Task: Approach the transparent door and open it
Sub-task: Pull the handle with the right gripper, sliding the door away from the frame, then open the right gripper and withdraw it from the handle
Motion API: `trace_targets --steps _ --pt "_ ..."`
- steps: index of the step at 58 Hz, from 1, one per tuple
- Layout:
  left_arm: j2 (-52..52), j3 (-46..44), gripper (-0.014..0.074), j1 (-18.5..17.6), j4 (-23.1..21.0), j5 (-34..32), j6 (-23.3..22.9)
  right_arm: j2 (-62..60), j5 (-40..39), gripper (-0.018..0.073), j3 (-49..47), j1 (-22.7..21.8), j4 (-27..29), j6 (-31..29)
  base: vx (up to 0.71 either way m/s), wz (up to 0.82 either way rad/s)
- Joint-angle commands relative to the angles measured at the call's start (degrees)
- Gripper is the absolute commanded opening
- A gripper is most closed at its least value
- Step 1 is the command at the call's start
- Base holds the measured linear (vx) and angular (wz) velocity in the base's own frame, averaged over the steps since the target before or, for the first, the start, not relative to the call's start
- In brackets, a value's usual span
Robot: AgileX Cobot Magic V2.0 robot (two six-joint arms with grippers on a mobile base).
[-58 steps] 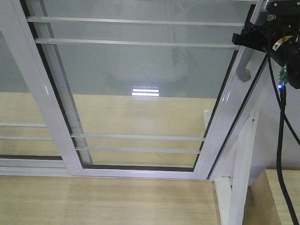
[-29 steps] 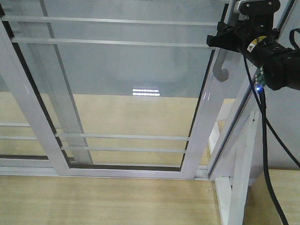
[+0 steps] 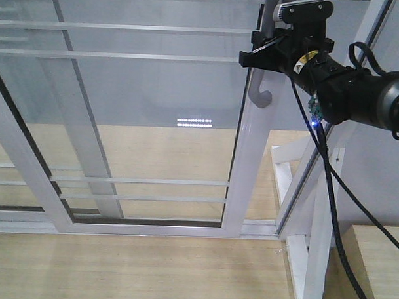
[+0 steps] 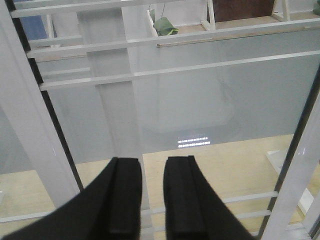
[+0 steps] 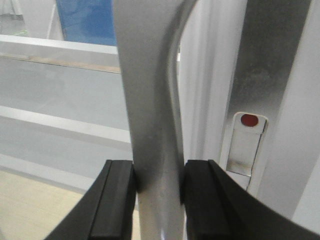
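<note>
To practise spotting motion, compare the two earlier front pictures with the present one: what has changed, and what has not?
The transparent door has slid left, and its grey pull handle with it. The right tool, shut on that handle now, travelled left along with it, widening the gap on the door's right. The bottom track and the wooden floor stayed as they were.

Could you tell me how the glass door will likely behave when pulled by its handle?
The door probably slides as one rigid piece along its track. The smooth metal handle could slip in the right gripper. Glass likely makes it heavy.
</note>
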Motion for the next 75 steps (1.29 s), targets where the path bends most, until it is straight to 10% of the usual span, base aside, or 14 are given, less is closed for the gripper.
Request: trace_targets --steps 1,23,48,75 --pt "0.4 -2.0 0.0293 -0.3 -0.5 -4.4 -0.6 -3.9 -3.6 0.026 -0.9 3.6 -3.1 0.3 0.0 0.0" --pt "0.4 -2.0 0.0293 -0.3 -0.5 -4.4 -0.6 -6.3 -0.9 0.0303 -0.7 6.7 -2.6 0.6 0.0 0.0" --pt "0.4 -2.0 0.0295 -0.3 -0.6 -8.9 -0.4 -22.1 23.4 0.0303 -0.7 6.3 -0.9 -6.3 0.0 0.0" --pt "5.5 -2.0 0.0417 -0.3 -0.6 -13.7 -0.5 -47.4 25.7 0.0302 23.9 -12.8 -1.2 -2.7 0.0 0.0"
